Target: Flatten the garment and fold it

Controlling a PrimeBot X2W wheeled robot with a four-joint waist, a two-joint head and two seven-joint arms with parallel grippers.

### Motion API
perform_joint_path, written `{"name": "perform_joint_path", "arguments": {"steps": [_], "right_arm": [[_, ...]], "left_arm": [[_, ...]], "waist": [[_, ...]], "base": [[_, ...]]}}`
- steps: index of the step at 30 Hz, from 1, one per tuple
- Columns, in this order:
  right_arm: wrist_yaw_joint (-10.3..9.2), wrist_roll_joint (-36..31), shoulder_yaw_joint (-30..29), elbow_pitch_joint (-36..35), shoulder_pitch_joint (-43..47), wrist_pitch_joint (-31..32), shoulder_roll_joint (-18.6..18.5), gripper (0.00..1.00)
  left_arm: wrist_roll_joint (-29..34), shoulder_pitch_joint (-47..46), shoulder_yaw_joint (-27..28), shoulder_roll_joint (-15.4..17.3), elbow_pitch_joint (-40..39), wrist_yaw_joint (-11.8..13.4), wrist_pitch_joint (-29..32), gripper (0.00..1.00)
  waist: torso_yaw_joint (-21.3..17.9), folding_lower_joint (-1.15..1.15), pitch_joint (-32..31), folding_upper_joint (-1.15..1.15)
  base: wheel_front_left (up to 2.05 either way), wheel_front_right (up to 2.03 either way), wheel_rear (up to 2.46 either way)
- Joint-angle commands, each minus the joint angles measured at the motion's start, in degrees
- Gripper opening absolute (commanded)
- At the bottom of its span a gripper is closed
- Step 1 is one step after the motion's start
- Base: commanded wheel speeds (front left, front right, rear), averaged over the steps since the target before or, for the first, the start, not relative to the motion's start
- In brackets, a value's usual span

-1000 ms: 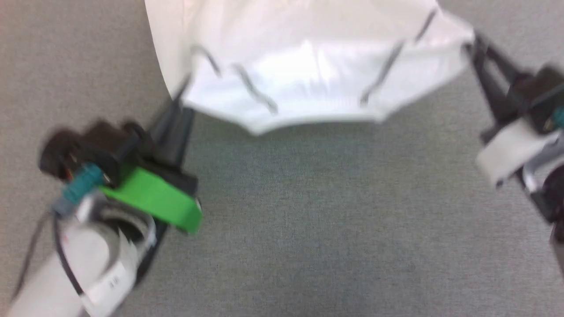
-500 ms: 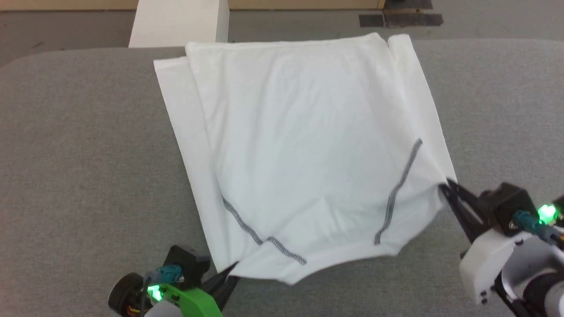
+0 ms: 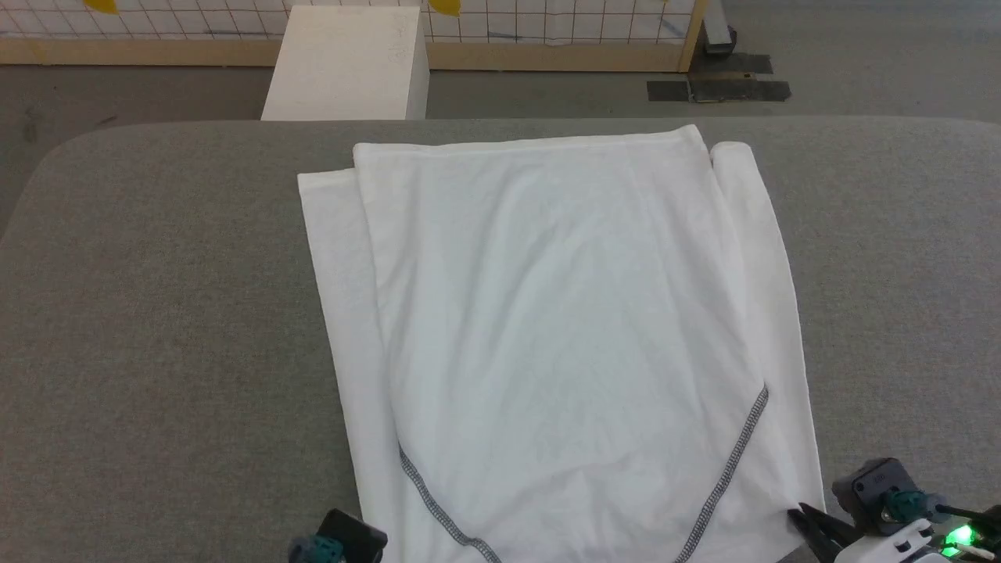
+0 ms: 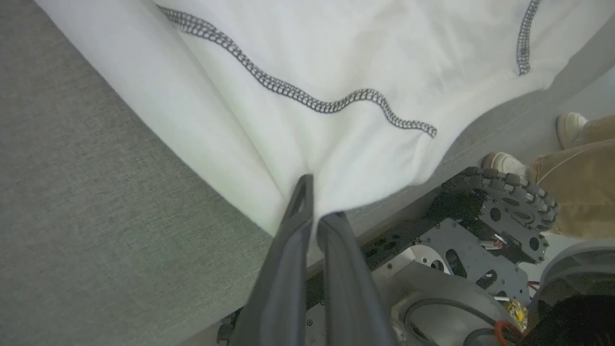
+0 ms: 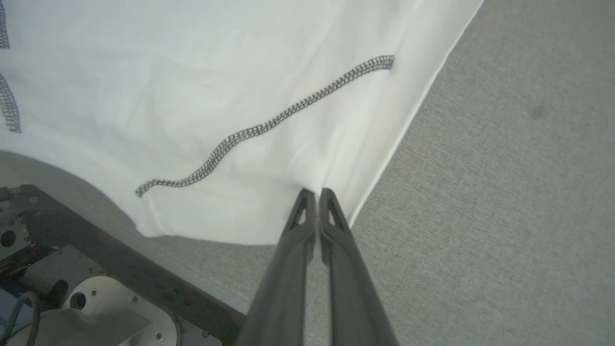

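At seven o'clock in the head view, my left gripper [image 4: 316, 204] is pressed together on the near corner of the garment [image 3: 563, 328]. The garment lies flat on the grey table [image 3: 156, 313], hem toward twelve o'clock, with the sleeves apparently tucked along its sides. At five o'clock, my right gripper [image 5: 315, 193] pinches the other near corner.

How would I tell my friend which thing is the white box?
Find the big grey table. Just past its far edge, toward the left, stands the box. Unlike the flat white shirt, it is a block with straight corners.
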Motion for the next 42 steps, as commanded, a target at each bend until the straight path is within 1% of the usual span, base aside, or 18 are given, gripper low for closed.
{"name": "perform_joint_path", "arguments": {"steps": [1,6,10,11,12,13,14,15,16,17,21,25,29,32,34,37,39,42], "right_arm": [[-0.11,0.10,0.07,0.45,0.76,-0.49,0.74,0.00],[-0.11,-1.69,0.86,3.56,0.77,-3.57,2.23,0.00],[-0.11,-2.98,1.78,7.19,-0.13,-7.05,4.25,0.00],[-0.11,-3.21,2.04,8.15,-0.38,-7.61,4.66,0.00],[-0.11,-3.45,2.37,9.27,-0.76,-8.30,5.06,0.03],[-0.11,-3.63,2.45,10.04,-1.18,-9.12,5.45,0.28],[-0.11,-3.83,2.67,11.17,-1.66,-9.79,5.77,0.40],[-0.11,-3.94,3.02,12.11,-1.99,-10.04,5.81,0.52],[-0.11,-4.17,3.44,13.04,-2.49,-10.49,5.75,0.87],[-0.11,-4.29,3.60,13.59,-2.91,-11.01,5.81,1.00],[-0.11,-3.07,2.50,14.37,-3.52,-12.36,6.93,1.00],[-0.11,-1.74,-1.33,11.36,-2.27,-12.85,7.76,1.00],[-0.11,-1.22,-7.35,5.78,-0.60,-13.39,10.10,1.00],[-0.11,-3.71,-11.25,1.43,-0.01,-13.92,11.15,1.00],[-0.11,-5.65,-13.17,-0.94,-0.17,-14.67,12.46,1.00],[-0.11,-8.37,-15.36,-3.36,-1.27,-16.97,15.55,1.00],[-0.11,-9.93,-16.12,-4.14,-2.39,-19.44,17.86,1.00],[-0.11,-12.57,-16.53,-3.69,-3.99,-23.95,20.21,1.00]], "left_arm": [[0.06,0.89,-0.39,-0.42,1.28,-0.63,-0.53,0.00],[-1.77,1.20,0.41,-3.78,6.20,-1.04,-4.24,0.00],[-1.03,0.03,0.60,-5.64,10.58,-2.02,-7.47,0.00],[-0.96,-0.27,0.45,-6.05,11.73,-2.48,-7.98,0.15],[-0.89,-0.67,0.48,-6.70,13.14,-2.87,-8.85,0.46],[-0.94,-0.91,0.49,-7.20,14.26,-3.12,-9.43,0.51],[-0.68,-1.23,0.12,-7.51,15.80,-3.59,-9.70,0.60],[-0.38,-1.52,-0.14,-7.74,16.98,-3.93,-10.00,0.94],[-0.20,-1.80,-0.27,-8.17,18.29,-4.18,-10.57,1.00],[-0.19,-1.94,-0.30,-8.54,19.19,-4.32,-10.98,1.00],[0.38,-2.24,0.49,-9.52,21.08,-3.64,-13.80,1.00],[0.13,-0.66,2.24,-8.10,19.16,-2.48,-16.19,1.00],[-2.42,3.00,6.73,-5.29,12.58,0.34,-18.72,1.00],[-4.52,5.67,11.56,-3.22,6.06,3.18,-21.27,1.00],[-5.43,6.86,14.76,-2.67,2.33,4.93,-23.59,1.00],[-4.43,7.21,19.11,-3.26,-0.90,7.86,-28.89,1.00],[-3.13,6.93,20.95,-4.84,-1.43,9.64,-32.80,1.00],[-1.49,5.95,22.64,-8.79,-0.97,11.02,-36.96,1.00]], "waist": [[0.03,0.01,0.11,0.00],[0.38,0.01,0.14,0.00],[0.68,0.01,0.05,0.00],[0.74,0.01,0.00,0.00],[0.82,0.01,-0.08,0.00],[0.86,0.01,-0.15,0.00],[0.87,0.01,-0.23,0.00],[0.86,0.01,-0.31,0.00],[0.83,0.01,-0.35,0.00],[0.81,0.01,-0.38,0.00],[1.04,0.01,-0.44,0.00],[1.22,0.01,-0.49,0.00],[1.18,0.01,-0.44,0.00],[1.26,0.01,-0.37,0.00],[1.21,0.01,-0.29,0.00],[1.04,0.01,-0.12,0.00],[0.83,0.01,0.03,0.00],[0.37,0.01,0.19,0.00]], "base": [[0.00,0.00,0.00],[0.00,0.00,0.00],[0.00,0.00,0.00],[0.00,0.00,0.00],[0.00,0.00,0.00],[0.00,0.00,0.00],[0.00,0.00,0.00],[0.00,0.00,0.00],[0.00,0.00,0.00],[0.00,0.00,0.00],[0.00,0.00,0.00],[0.00,0.00,0.00],[0.00,0.00,0.00],[0.00,0.00,0.00],[0.00,0.00,0.00],[0.00,0.00,0.00],[0.00,0.00,0.00],[0.00,0.00,0.00]]}}
